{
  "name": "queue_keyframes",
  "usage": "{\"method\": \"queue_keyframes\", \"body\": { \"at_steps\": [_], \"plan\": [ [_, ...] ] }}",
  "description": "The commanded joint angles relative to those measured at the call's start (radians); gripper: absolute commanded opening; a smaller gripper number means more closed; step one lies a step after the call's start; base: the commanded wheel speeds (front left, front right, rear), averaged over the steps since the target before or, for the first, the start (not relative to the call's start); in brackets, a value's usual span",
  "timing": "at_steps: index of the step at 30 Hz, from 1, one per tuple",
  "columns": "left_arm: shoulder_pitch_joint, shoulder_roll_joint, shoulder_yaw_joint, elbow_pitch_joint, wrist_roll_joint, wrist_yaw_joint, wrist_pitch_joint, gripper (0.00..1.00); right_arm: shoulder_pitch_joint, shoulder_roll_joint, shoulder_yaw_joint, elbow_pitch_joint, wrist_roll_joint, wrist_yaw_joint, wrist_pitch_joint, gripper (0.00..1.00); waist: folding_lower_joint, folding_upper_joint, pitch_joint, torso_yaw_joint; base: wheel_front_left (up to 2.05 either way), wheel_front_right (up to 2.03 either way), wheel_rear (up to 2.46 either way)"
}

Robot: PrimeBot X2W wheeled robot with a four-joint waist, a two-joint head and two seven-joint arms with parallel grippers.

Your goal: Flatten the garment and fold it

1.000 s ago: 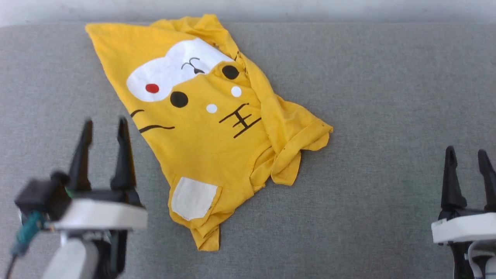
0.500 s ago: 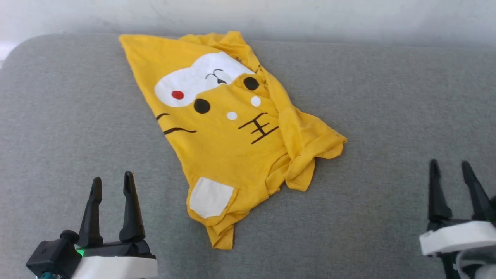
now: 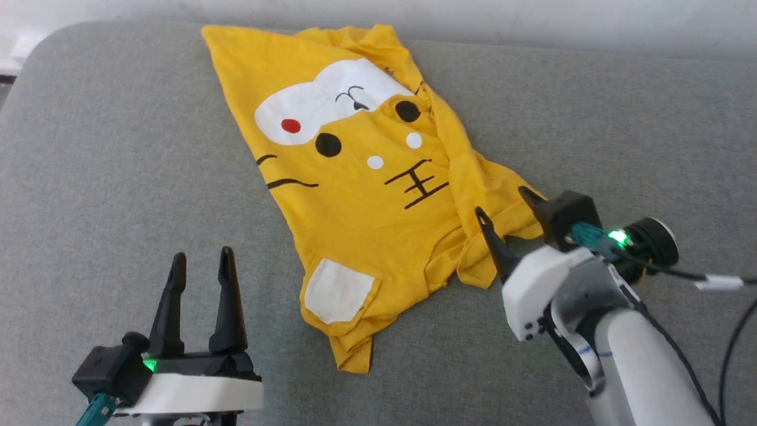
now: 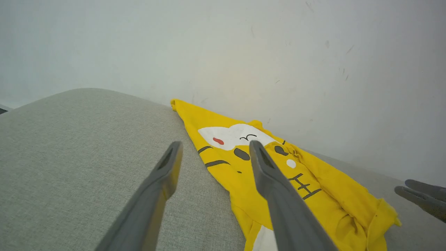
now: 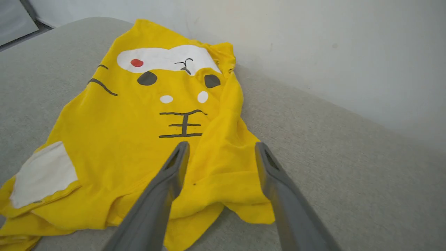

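The garment (image 3: 361, 195) is a bright yellow T-shirt with a cartoon cat face, lying crumpled and slanted on the grey cushion (image 3: 118, 177), its right side bunched into folds. My right gripper (image 3: 501, 203) hovers open over that bunched right edge, fingers spread with nothing between them. In the right wrist view the right gripper (image 5: 221, 148) points at the garment (image 5: 139, 139). My left gripper (image 3: 201, 263) stands open at the lower left, apart from the cloth. The left wrist view has the left gripper (image 4: 215, 148) before the garment (image 4: 313, 188).
A pale wall (image 3: 532, 18) runs along the cushion's far edge. The cushion's rounded left corner (image 3: 35, 53) lies at the upper left. Black cables (image 3: 727, 331) trail from the right wrist. Bare grey cushion spreads left and right of the shirt.
The right arm has swung in from the lower right to the shirt's bunched right edge. The head camera has shifted. The left gripper stays low at the left, still open.
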Motion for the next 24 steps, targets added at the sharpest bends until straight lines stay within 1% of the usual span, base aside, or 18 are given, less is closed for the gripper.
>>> {"method": "queue_keyframes", "body": {
  "at_steps": [1, 4, 9, 10, 11, 12, 16, 19, 21, 24],
  "plan": [
    [-0.021, -0.006, 0.000, 0.008, 0.007, -0.009, -0.005, 1.00, -0.034, -0.001, 0.008, 0.014, -0.010, -0.001, 0.026, 1.00, -0.0002, 0.0000, 0.024, 0.025, 0.00, 0.00, 0.00],
    [-0.036, -0.014, -0.005, 0.028, 0.009, -0.019, -0.005, 1.00, -0.085, -0.008, 0.026, 0.075, -0.054, -0.001, 0.119, 1.00, -0.0002, 0.0000, 0.037, 0.049, 0.00, 0.00, 0.00],
    [-0.051, -0.021, -0.008, 0.052, 0.006, -0.030, -0.005, 1.00, -0.141, -0.043, 0.053, 0.177, -0.086, -0.001, 0.198, 1.00, -0.0002, 0.0000, 0.048, 0.086, 0.00, 0.00, 0.00],
    [-0.053, -0.021, -0.006, 0.056, 0.005, -0.032, -0.005, 1.00, -0.149, -0.045, 0.052, 0.192, -0.085, -0.001, 0.204, 0.46, -0.0002, 0.0000, 0.048, 0.091, 0.00, 0.00, 0.00],
    [-0.056, -0.022, -0.004, 0.060, 0.004, -0.033, -0.005, 1.00, -0.156, -0.046, 0.048, 0.202, -0.086, -0.001, 0.206, 0.13, -0.0002, 0.0000, 0.049, 0.096, 0.00, 0.00, 0.00],
    [-0.058, -0.022, -0.002, 0.063, 0.003, -0.034, -0.005, 1.00, -0.162, -0.046, 0.046, 0.209, -0.088, -0.001, 0.206, 0.00, -0.0002, 0.0000, 0.049, 0.099, 0.00, 0.00, 0.00],
    [-0.061, -0.023, 0.006, 0.071, 0.004, -0.038, -0.005, 1.00, -0.185, -0.029, 0.019, 0.194, -0.061, -0.001, 0.177, 0.00, -0.0002, 0.0000, 0.051, 0.093, 0.00, 0.00, 0.00],
    [-0.067, -0.024, 0.002, 0.077, 0.002, -0.043, -0.005, 1.00, -0.207, -0.013, -0.038, 0.157, -0.003, -0.001, 0.155, 0.00, -0.0002, 0.0000, 0.047, 0.071, 0.00, 0.00, 0.00],
    [-0.070, -0.024, 0.000, 0.081, 0.000, -0.046, -0.005, 1.00, -0.223, -0.006, -0.095, 0.115, 0.036, -0.001, 0.144, 0.00, -0.0002, 0.0000, 0.040, 0.053, 0.00, 0.00, 0.00],
    [-0.073, -0.024, 0.000, 0.088, 0.005, -0.049, -0.005, 1.00, -0.226, -0.002, -0.234, 0.023, 0.089, -0.001, 0.132, 0.00, -0.0002, 0.0000, 0.028, 0.026, 0.00, 0.00, 0.00]
  ]
}}
